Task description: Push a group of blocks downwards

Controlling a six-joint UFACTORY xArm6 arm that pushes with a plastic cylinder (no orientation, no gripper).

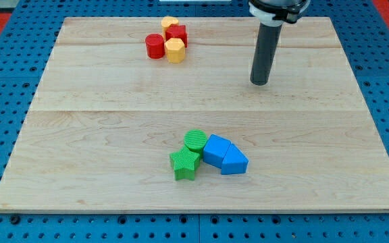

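My tip (259, 82) rests on the wooden board (113, 135) at the upper right, well to the right of a top cluster. That cluster holds a red cylinder (154, 46), a yellow hexagonal block (175, 50), a red block (177, 34) and a yellow block (169, 23) behind it. Near the view's bottom centre sits a second cluster: a green cylinder (195, 140), a green star block (185, 164), a blue block (215, 149) and a blue wedge-like block (234, 162). My tip touches no block.
The board lies on a blue pegboard surface (5, 101). The arm's dark collar (275, 8) shows at the view's top above the rod.
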